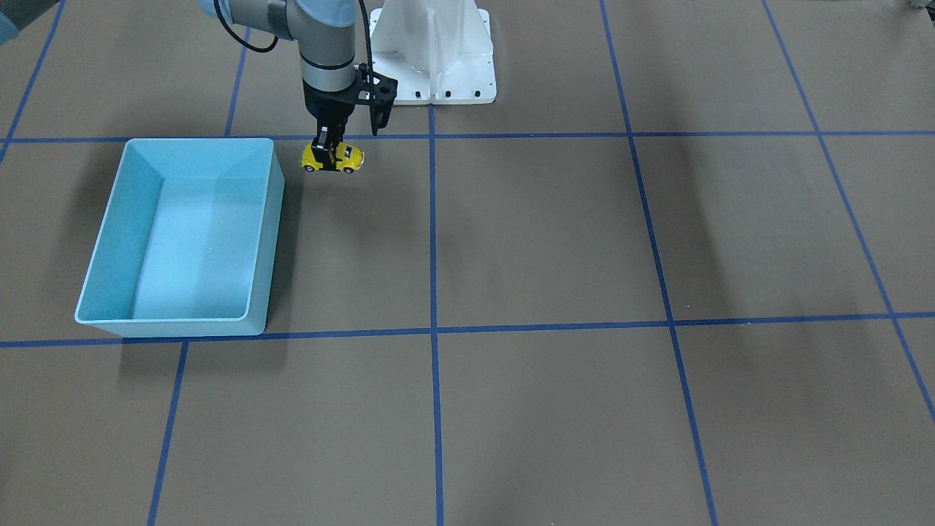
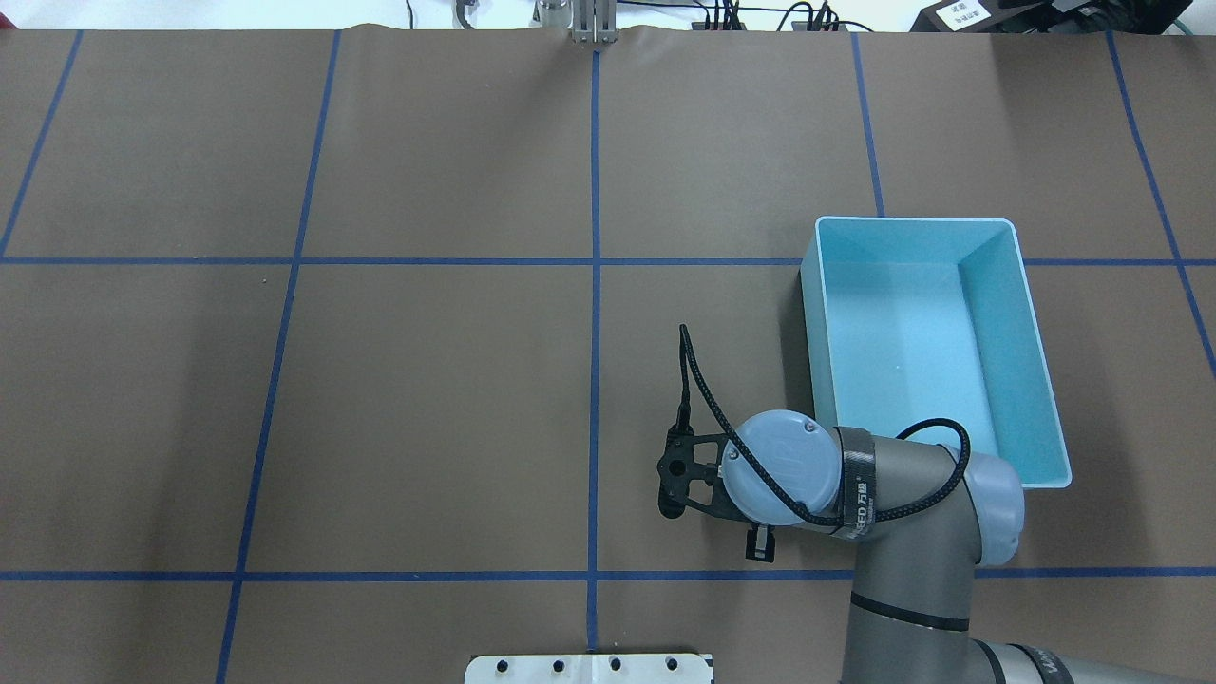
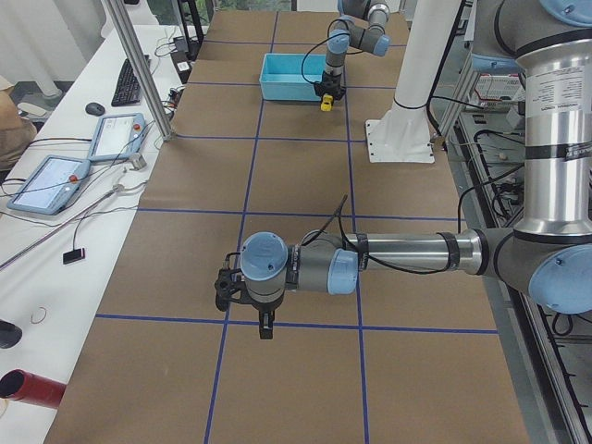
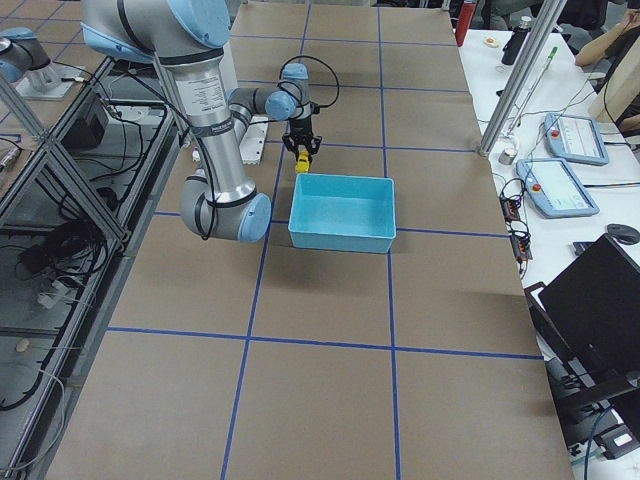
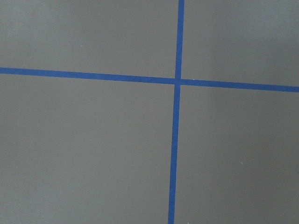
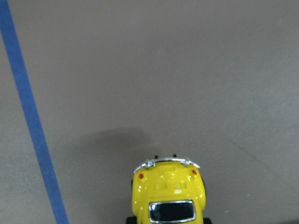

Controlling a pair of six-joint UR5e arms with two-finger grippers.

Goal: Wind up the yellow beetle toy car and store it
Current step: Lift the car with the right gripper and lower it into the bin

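Observation:
The yellow beetle toy car (image 1: pixel 333 158) hangs in my right gripper (image 1: pixel 330 151), which is shut on its sides and holds it a little above the table. It is just beside the near corner of the light-blue bin (image 1: pixel 272 219). The right wrist view shows the car's end (image 6: pixel 169 191) at the bottom edge, with its shadow on the brown table ahead. In the overhead view my right wrist hides the car. My left gripper (image 3: pixel 266 326) shows only in the exterior left view, over bare table far from the car. I cannot tell whether it is open or shut.
The bin (image 2: pixel 817 323) holds nothing. The white robot base plate (image 1: pixel 438 66) stands just behind the car. Blue tape lines (image 5: pixel 176 140) cross the brown table. Operator desks with tablets (image 3: pixel 55 180) run along the far side.

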